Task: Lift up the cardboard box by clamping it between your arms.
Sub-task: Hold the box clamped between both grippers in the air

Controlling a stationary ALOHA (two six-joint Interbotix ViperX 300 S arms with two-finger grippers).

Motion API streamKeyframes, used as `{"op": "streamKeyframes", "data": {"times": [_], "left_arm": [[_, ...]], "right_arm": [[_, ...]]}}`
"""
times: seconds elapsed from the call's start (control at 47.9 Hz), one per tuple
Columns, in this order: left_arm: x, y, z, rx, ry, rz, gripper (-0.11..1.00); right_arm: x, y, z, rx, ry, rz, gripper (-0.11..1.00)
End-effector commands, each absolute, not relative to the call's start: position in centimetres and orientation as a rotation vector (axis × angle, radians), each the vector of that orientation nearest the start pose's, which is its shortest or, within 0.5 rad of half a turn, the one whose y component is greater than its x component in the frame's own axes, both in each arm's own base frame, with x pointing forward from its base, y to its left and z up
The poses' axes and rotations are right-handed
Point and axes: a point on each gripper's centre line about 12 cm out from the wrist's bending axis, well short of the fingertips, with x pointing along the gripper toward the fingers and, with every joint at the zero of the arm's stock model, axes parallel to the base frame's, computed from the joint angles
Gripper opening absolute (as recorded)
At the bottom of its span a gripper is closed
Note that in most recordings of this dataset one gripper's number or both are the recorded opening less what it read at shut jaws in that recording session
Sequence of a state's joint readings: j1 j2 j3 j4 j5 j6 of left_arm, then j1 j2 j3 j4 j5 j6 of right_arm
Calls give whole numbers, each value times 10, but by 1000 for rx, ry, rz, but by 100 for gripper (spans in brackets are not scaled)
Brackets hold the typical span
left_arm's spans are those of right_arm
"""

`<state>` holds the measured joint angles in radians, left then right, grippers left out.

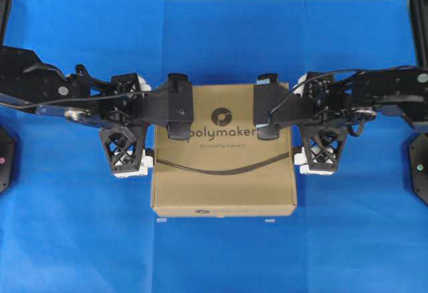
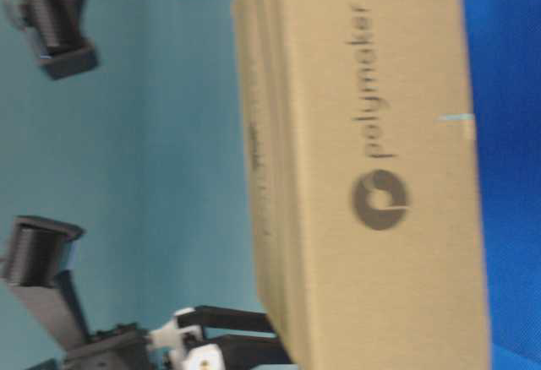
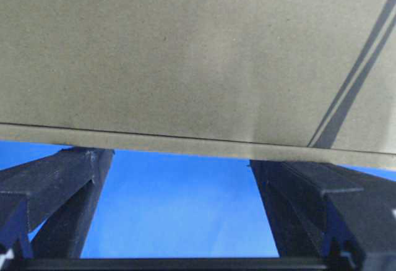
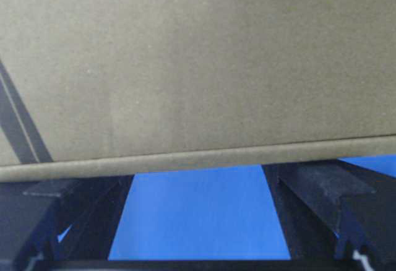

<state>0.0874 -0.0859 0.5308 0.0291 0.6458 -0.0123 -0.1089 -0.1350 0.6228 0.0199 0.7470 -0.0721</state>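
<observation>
Tan flat square cardboard box (image 1: 224,172), printed "polymaker", lies between both black arms. Left gripper (image 1: 127,122) and right gripper (image 1: 319,122) flank its sides equally, jaws spread wide, empty.

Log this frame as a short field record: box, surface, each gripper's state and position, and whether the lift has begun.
box: cardboard box, flat, tan, printed "polymaker", logo side up
surface: blue table cover
left gripper: left gripper, jaws wide open, at the box's left edge
right gripper: right gripper, jaws wide open, at the box's right edge
wrist views: box edge lies across both sets of fingers
contact: cannot tell whether either arm presses the box
lift: cannot tell from these views
</observation>
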Motion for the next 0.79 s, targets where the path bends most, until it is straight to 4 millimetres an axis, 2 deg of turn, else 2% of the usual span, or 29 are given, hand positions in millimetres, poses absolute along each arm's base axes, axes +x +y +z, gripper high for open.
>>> {"op": "streamKeyframes", "data": {"times": [0.0,0.271,0.647,0.772], "left_arm": [[371,36,208,-73,970,114,86],[361,37,183,-81,976,120,86],[360,37,143,-82,1025,118,86],[362,38,138,-84,1036,120,86]], "right_arm": [[335,-34,185,59,1114,-75,98],[337,-34,161,67,1100,-82,98],[343,-34,131,61,1143,-78,98],[342,-35,124,71,1164,-86,98]]}}
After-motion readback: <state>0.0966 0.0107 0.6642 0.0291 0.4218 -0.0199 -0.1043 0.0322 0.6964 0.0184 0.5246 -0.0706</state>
